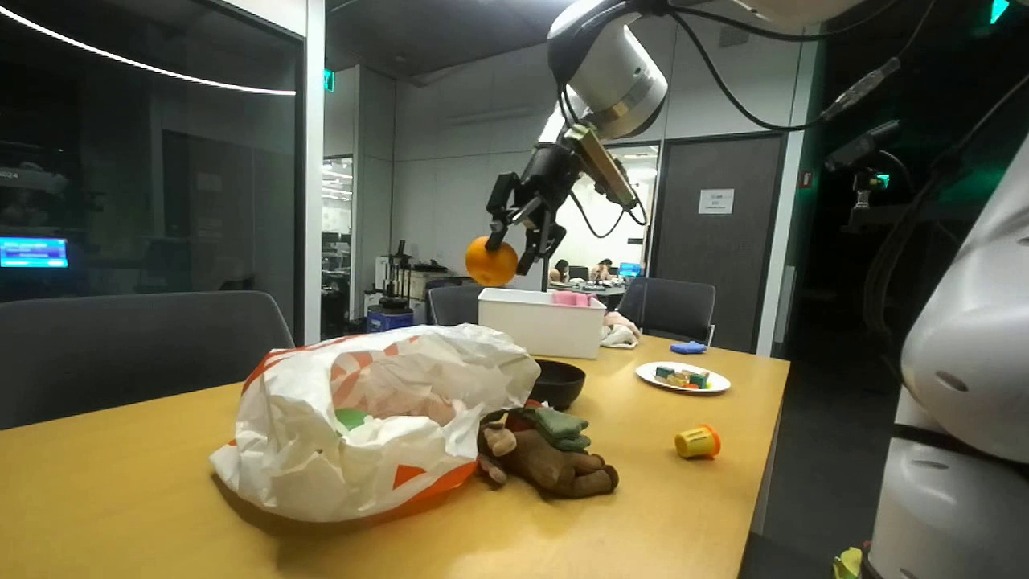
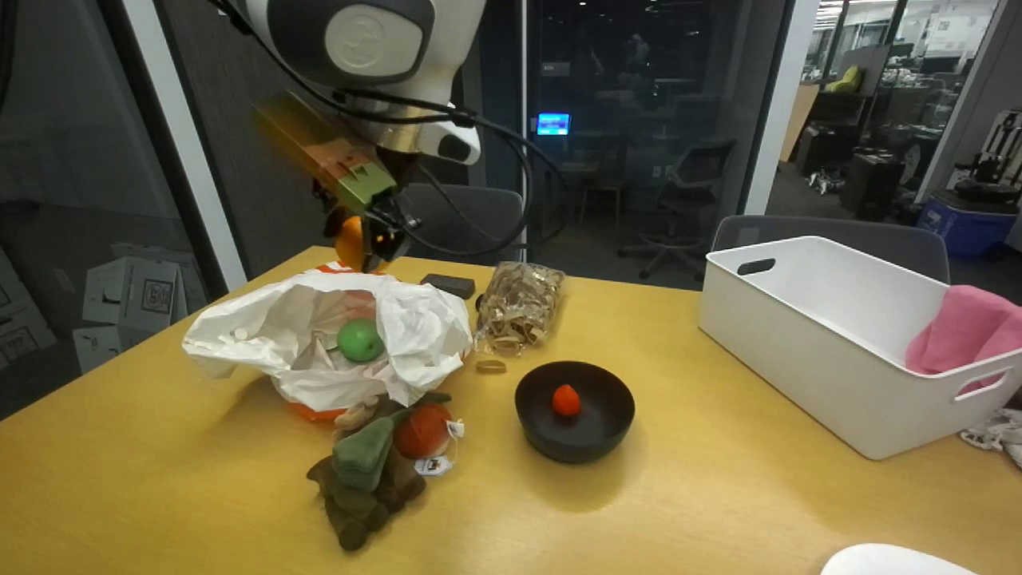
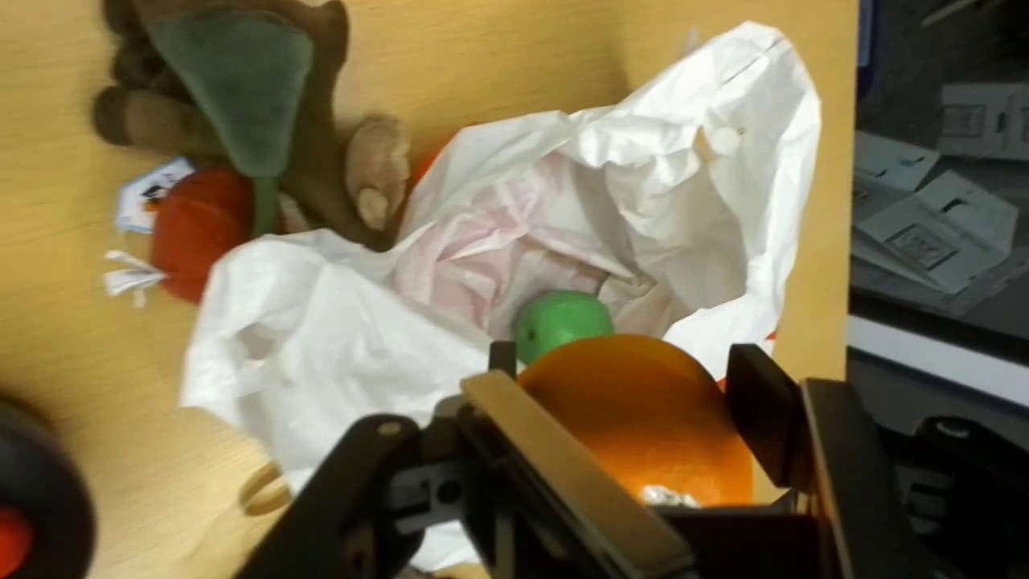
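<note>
We have the gripper (image 1: 510,257) grasping an orange (image 3: 635,426) in midair; it's likely firm, lightish, maybe slick-skinned, so best held across its widest part.

Fruit (image 3: 643,426) is in the hand (image 3: 624,358), bowl (image 2: 575,447) between bag (image 2: 431,327) and bin (image 2: 798,351).
</note>
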Motion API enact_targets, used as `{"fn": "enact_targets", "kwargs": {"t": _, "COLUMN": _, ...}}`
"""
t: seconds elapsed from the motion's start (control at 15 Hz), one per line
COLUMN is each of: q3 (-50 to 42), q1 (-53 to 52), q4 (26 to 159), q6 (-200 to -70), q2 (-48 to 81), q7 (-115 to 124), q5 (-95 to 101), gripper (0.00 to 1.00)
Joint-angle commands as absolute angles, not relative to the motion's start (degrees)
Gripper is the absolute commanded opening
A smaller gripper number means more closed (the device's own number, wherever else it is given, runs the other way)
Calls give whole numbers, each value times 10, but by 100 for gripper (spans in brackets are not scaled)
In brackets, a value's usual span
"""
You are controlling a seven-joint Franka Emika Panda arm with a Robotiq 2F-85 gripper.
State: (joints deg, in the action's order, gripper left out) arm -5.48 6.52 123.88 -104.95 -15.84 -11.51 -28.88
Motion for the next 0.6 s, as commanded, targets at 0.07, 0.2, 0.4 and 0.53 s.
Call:
{"fn": "enact_targets", "kwargs": {"t": 0.07, "q3": -80, "q1": 96, "q4": 1304, "q6": -1144, "q2": -216, "q7": -73, "q5": -202, "gripper": 42}}
{"fn": "enact_targets", "kwargs": {"t": 0.2, "q3": -90, "q1": 112, "q4": 1314, "q6": -1190, "q2": -207, "q7": -53, "q5": -163, "gripper": 42}}
{"fn": "enact_targets", "kwargs": {"t": 0.4, "q3": -95, "q1": 132, "q4": 1320, "q6": -1265, "q2": -174, "q7": 0, "q5": -98, "gripper": 42}}
{"fn": "enact_targets", "kwargs": {"t": 0.53, "q3": -90, "q1": 145, "q4": 1318, "q6": -1311, "q2": -141, "q7": 49, "q5": -42, "gripper": 42}}
